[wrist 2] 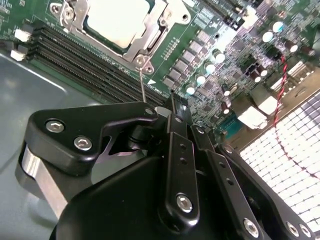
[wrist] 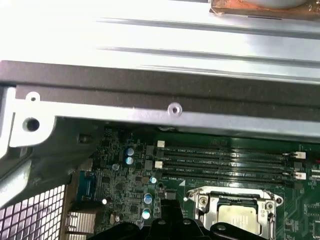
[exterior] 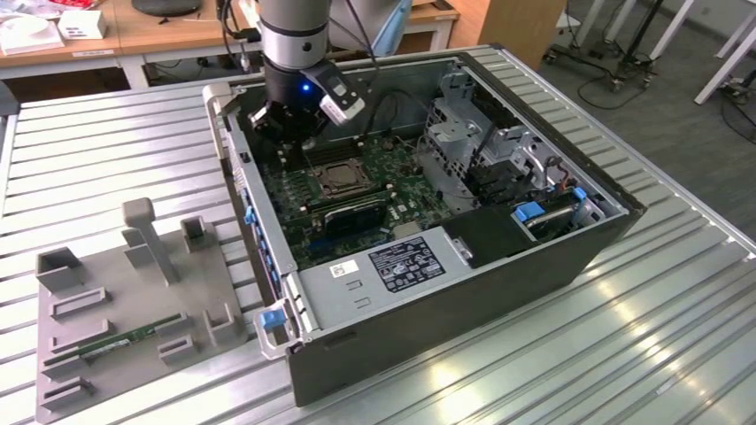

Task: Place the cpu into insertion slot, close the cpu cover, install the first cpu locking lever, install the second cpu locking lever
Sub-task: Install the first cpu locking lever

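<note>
The cpu (wrist 2: 117, 20) lies in the insertion slot (exterior: 321, 184) on the green board inside the open computer case, its pale metal face up. The silver cpu cover (wrist 2: 152, 42) lies flat around it. A thin wire locking lever (wrist 2: 142, 82) stands up from the socket's corner and reaches the side of my gripper (wrist 2: 176, 102). The black fingers are pressed together with nothing visible between them. In the exterior view my gripper (exterior: 287, 133) hangs inside the case just behind the socket. In the first wrist view the cpu (wrist: 240, 217) and cover (wrist: 210, 202) sit beside my gripper (wrist: 172, 222).
Long black memory slots (wrist: 225, 160) run between the socket and the case wall (wrist: 150, 80). A drive cage (exterior: 473, 150) and power supply (exterior: 390, 266) crowd the case's other sides. A grey fixture (exterior: 130, 301) holding a memory stick (exterior: 124, 341) lies on the slatted table (exterior: 614, 336).
</note>
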{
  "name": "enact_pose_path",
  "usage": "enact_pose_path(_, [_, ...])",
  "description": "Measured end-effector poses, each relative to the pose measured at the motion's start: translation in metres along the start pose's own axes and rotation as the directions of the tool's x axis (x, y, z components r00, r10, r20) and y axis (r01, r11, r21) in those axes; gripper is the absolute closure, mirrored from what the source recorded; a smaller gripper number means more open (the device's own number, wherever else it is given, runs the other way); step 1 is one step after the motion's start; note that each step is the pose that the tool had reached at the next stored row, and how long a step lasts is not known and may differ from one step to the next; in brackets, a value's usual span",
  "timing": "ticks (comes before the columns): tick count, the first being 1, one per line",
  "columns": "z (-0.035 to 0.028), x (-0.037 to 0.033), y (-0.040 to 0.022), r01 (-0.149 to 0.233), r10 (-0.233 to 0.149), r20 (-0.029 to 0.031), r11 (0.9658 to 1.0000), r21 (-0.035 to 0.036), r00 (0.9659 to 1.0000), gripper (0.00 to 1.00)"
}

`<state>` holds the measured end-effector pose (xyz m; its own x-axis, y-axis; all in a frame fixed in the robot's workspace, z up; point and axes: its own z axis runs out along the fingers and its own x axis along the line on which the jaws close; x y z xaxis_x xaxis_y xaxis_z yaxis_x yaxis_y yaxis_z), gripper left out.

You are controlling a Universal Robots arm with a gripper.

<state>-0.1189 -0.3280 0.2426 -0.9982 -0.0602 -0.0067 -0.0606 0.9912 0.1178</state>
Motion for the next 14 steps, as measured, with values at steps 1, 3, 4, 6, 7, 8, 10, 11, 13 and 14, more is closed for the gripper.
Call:
enact_pose_path(1, [0.0001, 0.0, 0.0009, 0.0, 0.0, 0.0, 1.0, -0.0001, 1.0, 0.89])
enact_pose_path(3, [0.0003, -0.0001, 0.0019, 0.0, 0.0, -0.0001, 1.0, -0.0005, 1.0, 0.89])
enact_pose_path(4, [0.0003, -0.0001, 0.0021, 0.0, 0.0, 0.0, 1.0, -0.0007, 1.0, 0.89])
enact_pose_path(6, [0.0003, -0.0001, 0.0021, 0.0, 0.0, 0.0, 1.0, -0.0007, 1.0, 0.89])
enact_pose_path(7, [0.0003, -0.0001, 0.0022, 0.0, 0.0, 0.0001, 1.0, -0.0007, 1.0, 0.89])
enact_pose_path(8, [0.0003, -0.0001, 0.0023, 0.0, 0.0, 0.0, 1.0, -0.0007, 1.0, 0.89])
enact_pose_path(10, [0.0004, -0.0004, 0.0023, 0.0, 0.0, 0.0001, 1.0, -0.0018, 1.0, 0.89])
enact_pose_path(11, [0.0004, -0.0007, 0.0023, 0.0, 0.0, 0.0002, 1.0, -0.0025, 1.0, 0.89])
enact_pose_path(13, [0.0004, -0.002, 0.0022, 0.0, 0.0, 0.0001, 1.0, -0.0034, 1.0, 0.89])
enact_pose_path(14, [0.0005, -0.0031, 0.0021, 0.0, 0.0, 0.0002, 1.0, -0.0038, 1.0, 0.89])
